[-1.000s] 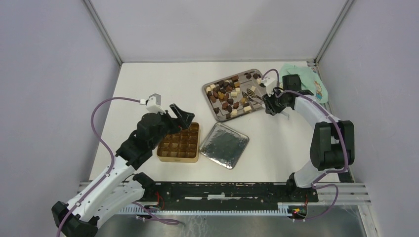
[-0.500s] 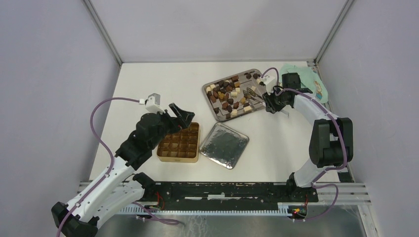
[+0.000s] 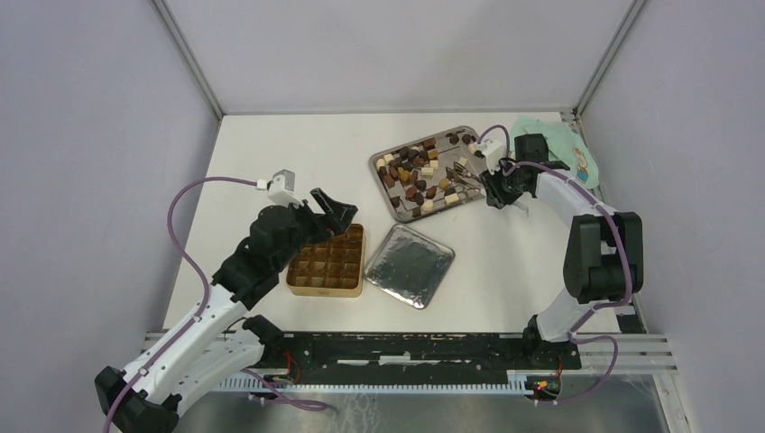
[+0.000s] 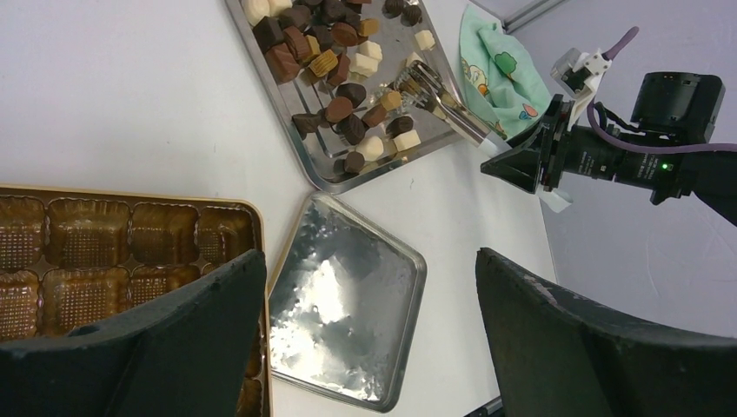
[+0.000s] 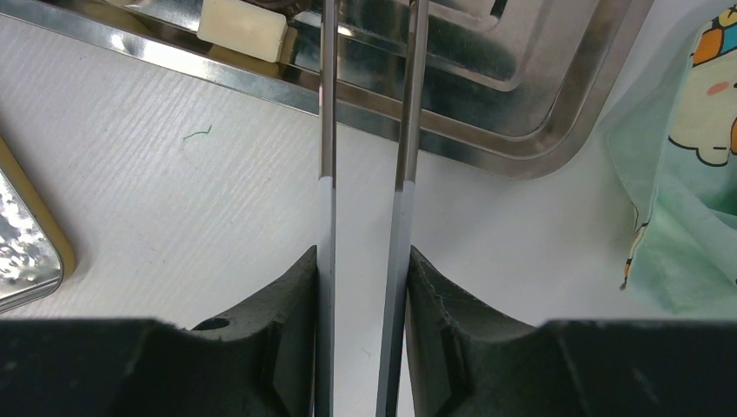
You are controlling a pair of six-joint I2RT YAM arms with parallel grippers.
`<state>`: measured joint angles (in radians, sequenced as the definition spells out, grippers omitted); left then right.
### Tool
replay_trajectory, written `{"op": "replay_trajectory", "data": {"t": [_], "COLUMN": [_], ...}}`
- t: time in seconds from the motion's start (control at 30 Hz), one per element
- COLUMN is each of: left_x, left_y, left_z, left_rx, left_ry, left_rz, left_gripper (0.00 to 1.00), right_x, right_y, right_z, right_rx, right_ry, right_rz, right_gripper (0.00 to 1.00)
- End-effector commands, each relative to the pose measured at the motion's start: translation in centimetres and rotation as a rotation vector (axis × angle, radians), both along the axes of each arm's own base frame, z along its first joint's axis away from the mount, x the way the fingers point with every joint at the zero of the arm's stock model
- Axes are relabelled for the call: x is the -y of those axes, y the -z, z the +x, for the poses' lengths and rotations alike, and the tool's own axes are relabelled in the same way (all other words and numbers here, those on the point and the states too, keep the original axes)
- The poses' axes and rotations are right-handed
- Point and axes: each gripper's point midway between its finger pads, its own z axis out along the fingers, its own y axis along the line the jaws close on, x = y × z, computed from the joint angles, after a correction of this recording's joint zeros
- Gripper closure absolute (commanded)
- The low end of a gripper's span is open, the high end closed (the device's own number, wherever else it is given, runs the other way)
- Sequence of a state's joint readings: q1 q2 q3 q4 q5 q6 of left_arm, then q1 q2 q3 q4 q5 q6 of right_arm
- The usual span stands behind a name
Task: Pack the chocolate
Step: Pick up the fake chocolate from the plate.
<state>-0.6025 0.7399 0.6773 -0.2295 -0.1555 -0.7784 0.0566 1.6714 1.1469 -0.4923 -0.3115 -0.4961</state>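
Observation:
Many small dark, light-brown and cream chocolate pieces (image 3: 417, 173) lie on a silver tray (image 3: 395, 212) at the back right; they also show in the left wrist view (image 4: 335, 52). My right gripper (image 3: 493, 191) is shut on the long silver tongs (image 5: 365, 130), both arms pressed between its fingers (image 5: 291, 304); the tongs' tips (image 3: 456, 171) reach over the tray. My left gripper (image 3: 332, 212) is open and empty, above the far edge of the gold gridded tin (image 3: 329, 262), whose cups (image 4: 104, 252) look empty.
A silver lid (image 3: 410, 264) lies beside the tin on its right. A green printed cloth (image 3: 564, 149) lies at the far right behind the right arm. Grey walls enclose the white table (image 3: 271, 153).
The right gripper with the tongs has shifted very slightly; the left arm has barely moved.

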Motion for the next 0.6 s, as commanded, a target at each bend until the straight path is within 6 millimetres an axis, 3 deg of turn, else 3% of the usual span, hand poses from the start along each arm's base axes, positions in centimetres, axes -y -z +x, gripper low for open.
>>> {"op": "replay_trajectory", "data": {"t": [0.0,0.27,0.57], "left_x": [0.2,-2.0,-5.6], "left_y": [-1.5,0.5,1.4], "left_z": [0.4,0.5,0.3], "left_rx": [0.022,-0.088,-0.155], "left_ry": [-0.018,-0.11,-0.236], "left_rz": [-0.046,0.097,0.266], "left_gripper": [0.05,0.06,0.06], "right_x": [0.3,0.5,-0.6], "right_y": [-0.8,-3.2,-5.6], "right_z": [0.9,1.2,0.4], "right_rx": [0.04,0.125,0.195], "right_ry": [-0.001,0.006,-0.046], "right_rz": [-0.01,-0.009,0.048], "right_gripper": [0.62,0.85,0.95]}}
